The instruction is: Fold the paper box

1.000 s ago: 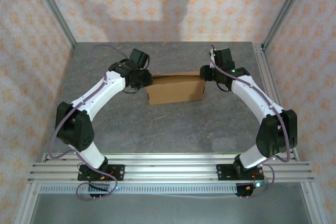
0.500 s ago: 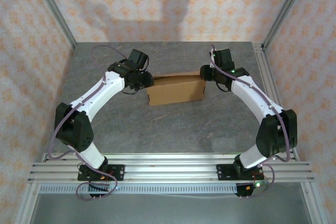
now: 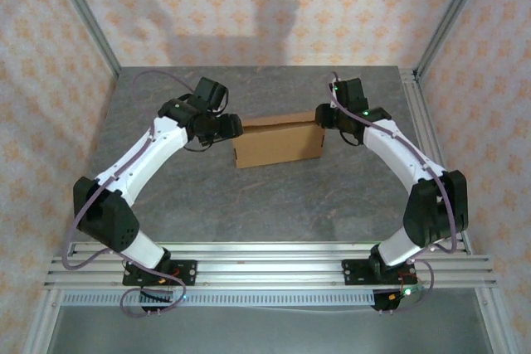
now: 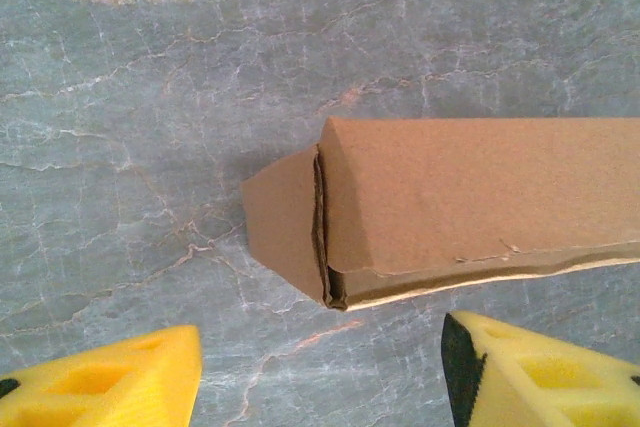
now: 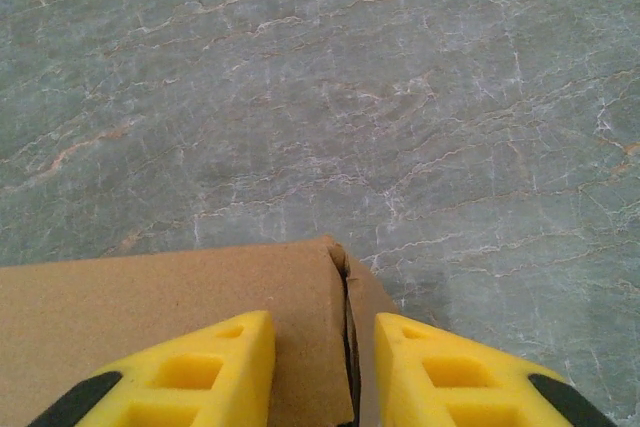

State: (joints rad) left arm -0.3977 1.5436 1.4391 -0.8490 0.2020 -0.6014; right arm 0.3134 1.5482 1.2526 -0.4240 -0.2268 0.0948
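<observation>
Left gripper (image 4: 320,347): spread wide. Its two yellow fingers (image 4: 120,382) sit at the bottom corners of the left wrist view, with bare table between them and neither touching cardboard. In the top view it hangs just off the box's left end (image 3: 226,128).

Right gripper (image 5: 322,342): jaws narrow, one yellow finger (image 5: 230,357) on each side of the vertical seam at the box's right end. Cardboard shows in the gap, but the fingers are above that end, not pinching it. In the top view it sits at the box's upper right corner (image 3: 325,116).

Paper box (image 3: 278,145): plain brown and folded up into a long rectangular body. It stands on the grey marbled table (image 3: 274,205) about mid-depth, between the two wrists, with its long side facing the arm bases.
- Left end, from the left wrist: a triangular end flap (image 4: 285,222) sticks out past the body, not tucked flush. A dark slit shows where it meets the end, and the lower long edge looks slightly ragged.
- Right end, from the right wrist: the top edge (image 5: 170,297) runs level and the corner is slightly gapped at the seam.

Both arms arc in from the aluminium rail (image 3: 274,263) at the near edge. Patterned walls (image 3: 249,6) enclose the cell.
</observation>
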